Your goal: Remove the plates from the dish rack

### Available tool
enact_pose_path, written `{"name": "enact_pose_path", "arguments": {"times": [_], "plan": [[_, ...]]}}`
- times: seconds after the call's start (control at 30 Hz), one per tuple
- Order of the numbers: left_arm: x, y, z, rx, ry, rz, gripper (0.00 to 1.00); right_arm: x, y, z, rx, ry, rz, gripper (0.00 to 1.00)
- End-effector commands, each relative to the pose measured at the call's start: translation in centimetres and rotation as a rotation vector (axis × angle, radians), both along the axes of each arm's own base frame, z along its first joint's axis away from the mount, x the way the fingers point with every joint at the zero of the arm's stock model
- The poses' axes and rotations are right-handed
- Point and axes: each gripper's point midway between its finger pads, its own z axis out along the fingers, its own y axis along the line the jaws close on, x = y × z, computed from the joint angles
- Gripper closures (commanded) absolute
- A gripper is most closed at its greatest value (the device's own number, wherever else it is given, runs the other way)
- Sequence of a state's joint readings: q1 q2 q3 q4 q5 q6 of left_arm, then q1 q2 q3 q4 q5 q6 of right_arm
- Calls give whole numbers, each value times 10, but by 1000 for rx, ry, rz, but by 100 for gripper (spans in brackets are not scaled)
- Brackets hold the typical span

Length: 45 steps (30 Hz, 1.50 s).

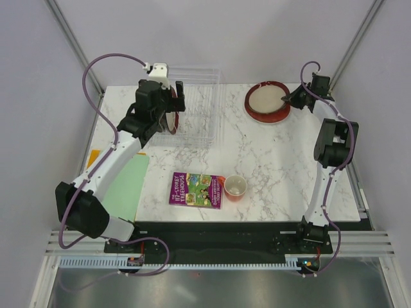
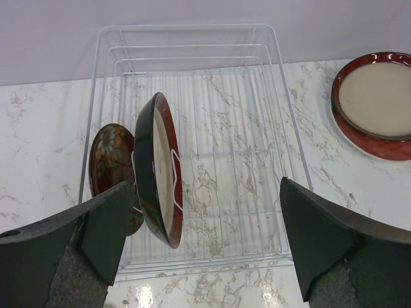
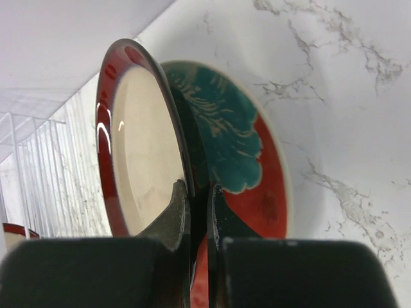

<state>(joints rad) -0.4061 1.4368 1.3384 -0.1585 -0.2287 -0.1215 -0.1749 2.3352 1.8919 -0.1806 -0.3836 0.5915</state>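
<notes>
Marble-patterned white table [image 1: 270, 160] carries the dish rack [image 2: 192, 29] at its far left, long side running away from the arms. Two plates stand on edge in it: the racked plate [image 2: 160, 173], cream face turned right, and the small flowered plate [image 2: 110, 154] just beside it, partly hidden by a finger. The left gripper [image 2: 207, 192] hangs wide open over them, holding nothing. At far right the right gripper [image 3: 198, 192] is clamped on the rim of the cream plate [image 3: 141, 147], tilted over the flat teal plate [image 3: 225, 147]. A book [image 1: 196, 190] reads "STOREY TREEHOUSE"; its number is too small to make out.
</notes>
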Motion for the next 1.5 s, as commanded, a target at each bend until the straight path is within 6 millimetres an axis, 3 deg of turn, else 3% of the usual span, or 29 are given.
{"name": "enact_pose_path", "arguments": {"times": [0.0, 0.1, 0.13, 0.17, 0.23, 0.27, 0.43, 0.53, 0.67, 0.7, 0.77, 0.8, 0.87, 0.93, 0.97, 1.0, 1.07, 1.1, 1.13, 1.17, 1.2, 1.47], "plan": [[-2, 10, 11, 42, -46, 28, 0, 22, 4, 47, 50, -146, 24, 100], [-2, 9, 8, 31, -38, 25, 0, 17, 7, 33, 60, -113, 31, 95], [-3, 9, 6, 28, -33, 25, 0, 16, 6, 29, 62, -104, 29, 87], [-3, 9, 6, 26, -32, 22, 0, 11, 7, 21, 65, -81, 31, 69], [-5, 9, 5, 25, -31, 24, 0, 7, 8, 19, 63, -73, 38, 57], [-4, 10, 4, 26, -29, 30, 0, 1, 9, 11, 66, -51, 37, 39], [-6, 16, 3, 43, -27, 53, 0, -11, 6, 9, 27, -34, 35, 26], [-7, 18, 1, 48, -22, 56, 0, -18, 4, 13, -9, -19, 43, 24], [-8, 19, 0, 62, -18, 57, 0, -32, -14, 21, -128, 13, -8, 20], [-8, 20, 0, 68, -18, 61, 0, -35, -19, 34, -164, 1, -19, 20], [-5, 22, -4, 91, -10, 70, 0, -45, -32, 38, -244, 29, -53, 19], [-3, 26, -7, 106, -4, 90, 0, -49, -36, 53, -270, 9, -66, 19], [2, 29, -16, 139, 14, 108, 0, -58, -44, 58, -322, 21, -87, 18], [7, 35, -20, 172, 22, 146, 0, -65, -49, 81, -354, -5, -117, 18], [13, 35, -31, 198, 42, 154, 0, -71, -48, 83, -355, -5, -116, 18], [17, 38, -32, 207, 42, 179, 0, -76, -46, 98, -354, -32, -117, 18], [26, 39, -37, 252, 50, 193, 0, -85, -40, 100, -342, -33, -101, 18], [34, 42, -48, 277, 74, 220, 0, -90, -37, 112, -334, -56, -99, 19], [39, 41, -46, 274, 69, 223, 0, -94, -34, 115, -327, -65, -88, 19], [43, 39, -49, 281, 74, 219, 0, -99, -31, 111, -321, -56, -80, 19], [49, 36, -62, 291, 97, 214, 0, -104, -28, 121, -320, -76, -80, 19], [74, 39, -78, 339, 126, 280, 4, -133, -11, 127, -272, -105, -50, 19]]}}
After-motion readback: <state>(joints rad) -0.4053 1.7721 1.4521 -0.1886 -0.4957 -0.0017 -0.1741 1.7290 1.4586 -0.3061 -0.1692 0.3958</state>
